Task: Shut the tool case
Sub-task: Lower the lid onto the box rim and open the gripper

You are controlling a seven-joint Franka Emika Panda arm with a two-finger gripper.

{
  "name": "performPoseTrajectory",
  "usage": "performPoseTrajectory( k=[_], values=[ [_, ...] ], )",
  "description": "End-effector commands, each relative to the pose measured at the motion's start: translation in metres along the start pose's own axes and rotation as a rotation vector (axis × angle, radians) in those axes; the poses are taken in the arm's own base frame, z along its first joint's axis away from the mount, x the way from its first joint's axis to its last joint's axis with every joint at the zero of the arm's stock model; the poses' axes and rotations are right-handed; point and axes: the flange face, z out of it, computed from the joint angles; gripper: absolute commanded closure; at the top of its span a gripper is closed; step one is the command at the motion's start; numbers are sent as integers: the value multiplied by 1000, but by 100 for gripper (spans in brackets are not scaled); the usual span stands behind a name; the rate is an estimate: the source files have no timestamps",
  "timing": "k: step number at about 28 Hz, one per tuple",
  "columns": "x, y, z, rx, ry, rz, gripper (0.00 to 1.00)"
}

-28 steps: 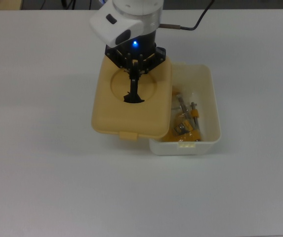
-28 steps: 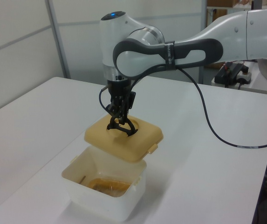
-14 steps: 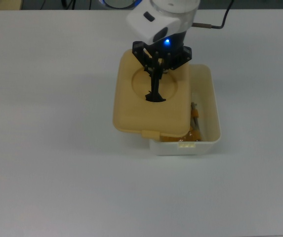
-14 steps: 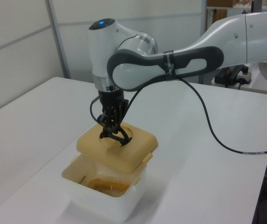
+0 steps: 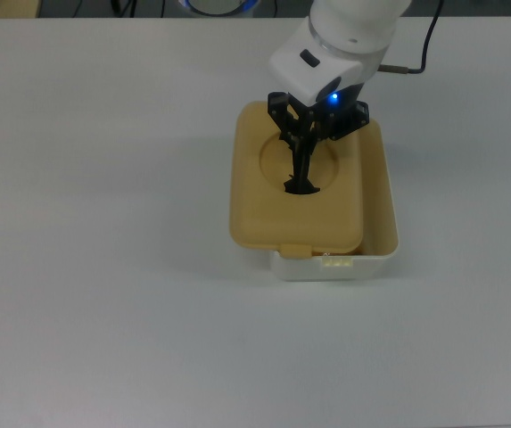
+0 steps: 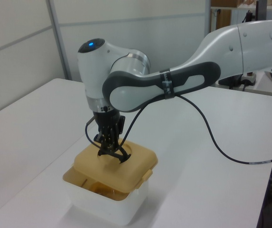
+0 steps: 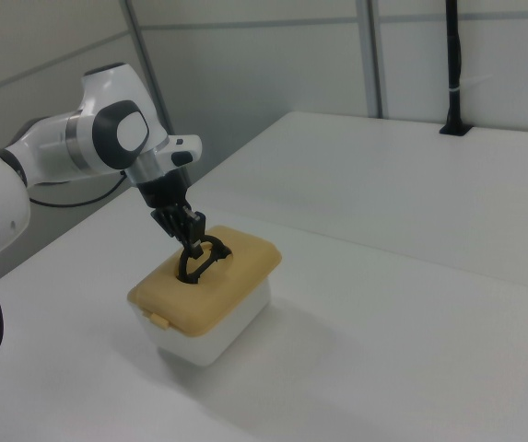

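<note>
We have the gripper (image 5: 303, 169) clamped on the black handle (image 5: 301, 185) of the tan lid (image 5: 296, 209), hovering over the white tub (image 5: 375, 250) but offset toward the top view's left, so next we shift, lower, seat; tub contents hidden.

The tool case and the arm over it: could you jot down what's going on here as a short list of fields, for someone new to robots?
lid: tan lid held by its black handle
tub: white tub, mostly covered
fit: lid not seated; it overhangs toward the top view's left
gripper: gripper shut on the handle
surface: white table
</note>
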Motion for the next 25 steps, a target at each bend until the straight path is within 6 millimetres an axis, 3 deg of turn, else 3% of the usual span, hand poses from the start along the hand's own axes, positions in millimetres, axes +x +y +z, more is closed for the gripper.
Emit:
performPoseTrajectory(
  k=[1, 15, 16, 17, 18, 19, 25],
  values=[
    [-4, -13, -5, -15, 6, 8, 100],
    [-10, -30, -8, -9, 11, 5, 100],
    [-10, -30, -8, -10, 9, 6, 93],
    [-10, -30, -8, -9, 11, 8, 77],
    [-9, -30, -1, -9, -1, 11, 10],
    [-8, -30, 0, -9, -4, 14, 0],
    [-10, -38, 1, -21, 2, 7, 0]
  ],
)
